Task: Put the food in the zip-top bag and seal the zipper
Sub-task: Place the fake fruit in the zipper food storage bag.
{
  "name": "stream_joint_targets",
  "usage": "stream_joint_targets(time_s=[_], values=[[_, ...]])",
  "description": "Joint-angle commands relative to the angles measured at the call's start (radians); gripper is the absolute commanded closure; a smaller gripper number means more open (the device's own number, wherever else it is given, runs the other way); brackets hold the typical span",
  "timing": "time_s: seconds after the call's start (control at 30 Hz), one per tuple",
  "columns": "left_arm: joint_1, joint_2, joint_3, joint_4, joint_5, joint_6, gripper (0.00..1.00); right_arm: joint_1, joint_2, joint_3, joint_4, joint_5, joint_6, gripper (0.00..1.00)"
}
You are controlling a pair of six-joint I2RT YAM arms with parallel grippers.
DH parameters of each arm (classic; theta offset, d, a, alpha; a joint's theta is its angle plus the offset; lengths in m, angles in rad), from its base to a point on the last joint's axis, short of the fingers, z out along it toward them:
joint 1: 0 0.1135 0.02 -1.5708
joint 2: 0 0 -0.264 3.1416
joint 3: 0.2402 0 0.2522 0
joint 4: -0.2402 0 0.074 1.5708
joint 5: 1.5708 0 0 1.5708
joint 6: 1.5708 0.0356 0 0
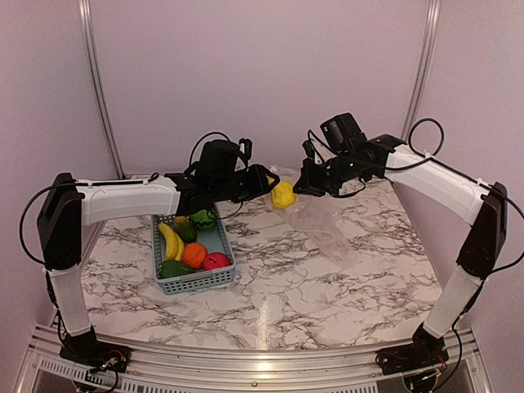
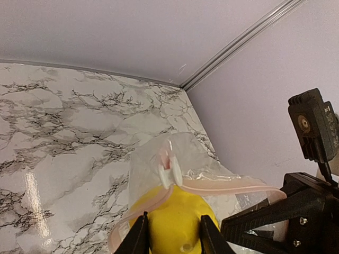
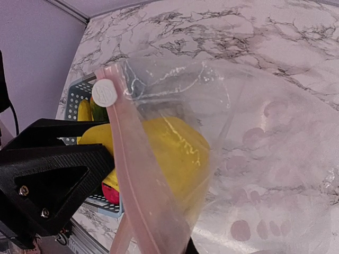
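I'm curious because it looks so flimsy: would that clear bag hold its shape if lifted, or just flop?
It probably flops: the zip-top bag sags crinkled from the right end effector to the table. Its zipper looks stiffer, holding a smooth curve. It is likely light and slippery too, judging by the thin, glossy film.

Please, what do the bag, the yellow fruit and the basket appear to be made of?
The zip-top bag looks like thin clear plastic film: it creases, and the table shows through it. The yellow piece seems to be smooth plastic with a soft sheen. The basket appears to be grey-blue moulded plastic mesh, probably rigid.
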Motion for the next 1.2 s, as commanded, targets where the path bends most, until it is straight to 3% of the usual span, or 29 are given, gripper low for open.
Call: stream_joint_targets(time_s=[0.0,0.23,0.4,0.67,0.93,1.17], values=[[-0.015,0.046,0.050,-0.046,-0.020,0.005,0.96,0.012,-0.024,0.051,0.030,0.001,0.014,1.00],[-0.020,0.104,0.126,-0.185,-0.110,0.006,0.93,0.011,0.007,0.105,0.030,-0.016,0.010,1.00],[-0.020,0.081,0.138,-0.162,-0.074,0.037,0.61,0.010,0.033,0.125,0.028,-0.019,0.001,1.00],[-0.020,-0.077,0.135,-0.169,-0.184,0.187,0.35,0.006,0.043,0.108,0.040,-0.023,-0.008,1.00],[-0.020,-0.204,-0.030,-0.172,-0.189,0.196,0.28,0.001,0.037,0.092,0.060,-0.035,-0.013,1.00],[-0.019,-0.189,-0.072,-0.291,-0.192,0.096,0.35,0.001,0.024,0.051,0.099,-0.055,-0.004,1.00]])
